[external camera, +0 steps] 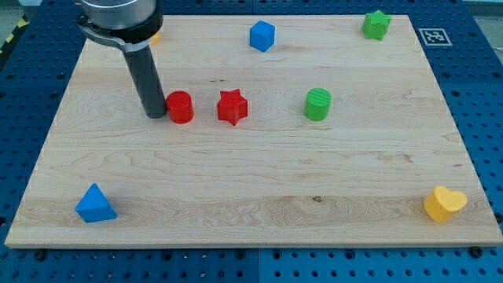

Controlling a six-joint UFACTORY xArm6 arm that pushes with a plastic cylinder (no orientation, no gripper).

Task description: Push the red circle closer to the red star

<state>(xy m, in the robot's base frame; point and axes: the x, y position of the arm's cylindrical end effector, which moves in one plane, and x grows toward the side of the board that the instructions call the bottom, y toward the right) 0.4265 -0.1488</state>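
My tip (156,115) touches the squat red circle (181,107), beside the red star (232,107); no pincer shows.

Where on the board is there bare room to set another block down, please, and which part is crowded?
The widest bare patch is the lower middle, between the blue triangle and the yellow heart. Another lies between the green cylinder and the green star. It is crowded where my tip stands by the red circle, just left of the red star.
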